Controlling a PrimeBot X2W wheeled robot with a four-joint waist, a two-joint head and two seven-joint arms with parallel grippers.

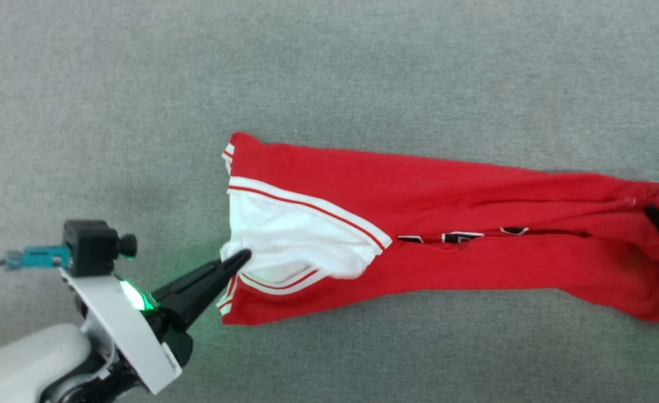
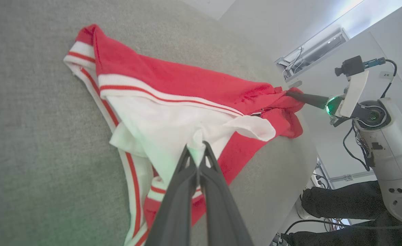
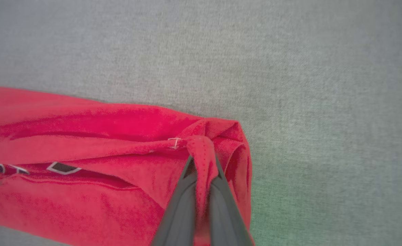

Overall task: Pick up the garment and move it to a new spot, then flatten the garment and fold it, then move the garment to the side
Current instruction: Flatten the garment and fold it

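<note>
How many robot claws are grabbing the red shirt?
2. The left claw pinches the white sleeve at the left end of the shirt; the right claw pinches bunched red cloth at its right end.

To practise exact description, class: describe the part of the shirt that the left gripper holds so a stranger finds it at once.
On the grey surface lies the garment, a long red jersey. At its left end in the head view sits the white sleeve, pinched by the left gripper. It alone is plain white, bordered by red-and-white striped trim.

Grey fabric-covered table (image 1: pixel 139 84), pale wall (image 2: pixel 262 20) beyond its edge
</note>
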